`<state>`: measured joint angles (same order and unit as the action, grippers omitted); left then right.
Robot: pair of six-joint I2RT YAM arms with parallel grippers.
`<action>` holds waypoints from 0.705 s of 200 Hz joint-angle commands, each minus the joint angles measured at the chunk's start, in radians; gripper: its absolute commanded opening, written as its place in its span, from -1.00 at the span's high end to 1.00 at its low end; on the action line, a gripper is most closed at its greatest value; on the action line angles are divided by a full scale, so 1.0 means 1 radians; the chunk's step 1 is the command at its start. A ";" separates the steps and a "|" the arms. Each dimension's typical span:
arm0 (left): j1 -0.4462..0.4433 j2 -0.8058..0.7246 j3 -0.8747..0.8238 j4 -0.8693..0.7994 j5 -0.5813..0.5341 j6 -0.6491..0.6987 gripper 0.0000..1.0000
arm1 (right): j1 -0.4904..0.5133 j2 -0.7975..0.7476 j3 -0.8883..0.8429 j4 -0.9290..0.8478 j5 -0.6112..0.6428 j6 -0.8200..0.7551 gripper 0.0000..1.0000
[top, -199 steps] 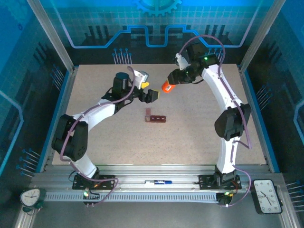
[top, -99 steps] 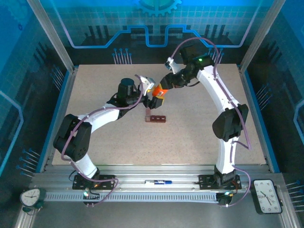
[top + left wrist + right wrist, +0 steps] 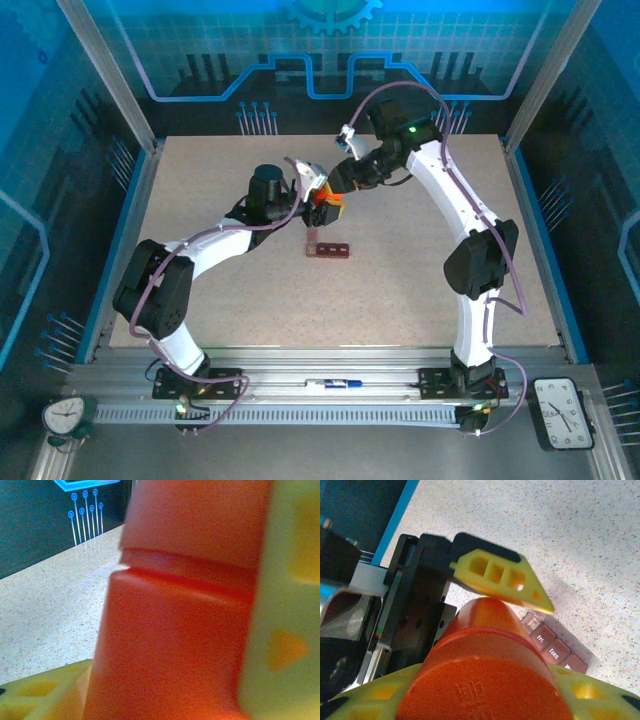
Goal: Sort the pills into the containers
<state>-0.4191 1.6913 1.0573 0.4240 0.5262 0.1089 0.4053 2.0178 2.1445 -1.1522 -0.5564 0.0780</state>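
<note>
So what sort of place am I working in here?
Most likely a lab robot cell: a speckled tabletop fenced by aluminium frame posts, blue circuit-print wall panels, and a square clock at the near right corner.

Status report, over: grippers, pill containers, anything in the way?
Right gripper shut on orange bottle, held aloft. Left gripper straddles it, grip unclear. Containers on table nearby, nothing touching them.
</note>
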 commanded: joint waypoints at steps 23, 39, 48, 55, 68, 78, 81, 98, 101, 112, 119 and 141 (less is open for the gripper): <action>0.000 0.012 -0.013 0.025 0.036 -0.018 -0.10 | 0.008 -0.029 -0.023 0.006 -0.025 0.013 0.15; 0.001 0.010 -0.016 0.030 0.038 -0.026 0.05 | 0.003 -0.028 -0.027 0.012 -0.024 0.018 0.15; 0.001 0.008 -0.016 0.030 0.040 -0.034 0.11 | 0.000 -0.029 -0.032 0.017 -0.028 0.023 0.15; 0.002 0.008 -0.016 0.031 0.041 -0.042 0.16 | -0.002 -0.030 -0.034 0.021 -0.028 0.026 0.15; 0.009 0.004 -0.019 0.044 0.044 -0.065 0.24 | -0.007 -0.030 -0.037 0.025 -0.024 0.031 0.15; 0.015 -0.002 -0.028 0.069 0.044 -0.096 0.33 | -0.012 -0.033 -0.042 0.031 -0.024 0.037 0.14; 0.017 -0.003 -0.029 0.078 0.044 -0.104 0.35 | -0.012 -0.033 -0.044 0.034 -0.024 0.038 0.14; 0.037 -0.010 -0.030 0.104 0.044 -0.163 0.51 | -0.027 -0.049 -0.062 0.054 -0.032 0.053 -0.06; 0.040 -0.010 -0.030 0.105 0.043 -0.172 0.54 | -0.033 -0.057 -0.070 0.060 -0.036 0.055 -0.16; 0.055 -0.013 -0.023 0.104 0.042 -0.211 0.60 | -0.044 -0.076 -0.090 0.073 -0.043 0.060 -0.31; 0.066 -0.016 -0.022 0.109 0.043 -0.236 0.60 | -0.056 -0.100 -0.116 0.092 -0.052 0.064 -0.39; 0.094 -0.022 -0.015 0.116 0.056 -0.303 0.60 | -0.094 -0.183 -0.217 0.134 -0.086 0.065 -0.50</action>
<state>-0.3733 1.6962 1.0309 0.4767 0.5659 -0.0635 0.3695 1.9629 2.0136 -1.0664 -0.5888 0.1329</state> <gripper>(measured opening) 0.550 0.721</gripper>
